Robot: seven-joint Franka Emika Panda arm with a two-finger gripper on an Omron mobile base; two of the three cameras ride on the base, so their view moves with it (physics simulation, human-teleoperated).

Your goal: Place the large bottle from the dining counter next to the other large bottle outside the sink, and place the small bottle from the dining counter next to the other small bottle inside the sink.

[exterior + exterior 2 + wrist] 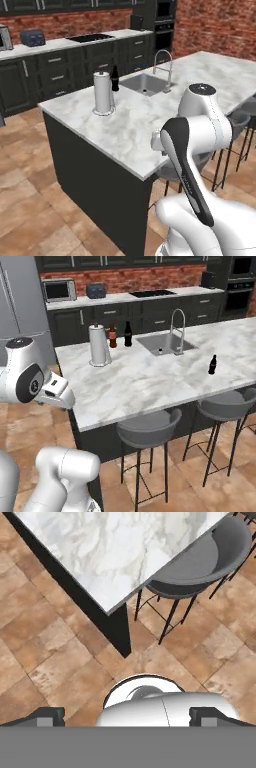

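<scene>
Beside sink (165, 345), red-label bottle (112, 336) next to towel roll (99, 346), fingers (127, 716) wide.

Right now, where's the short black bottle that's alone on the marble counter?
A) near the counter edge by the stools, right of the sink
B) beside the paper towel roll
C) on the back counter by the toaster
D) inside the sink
A: in the right base view the short black bottle stands by itself on the marble counter, right of the sink and near the stool.
</scene>
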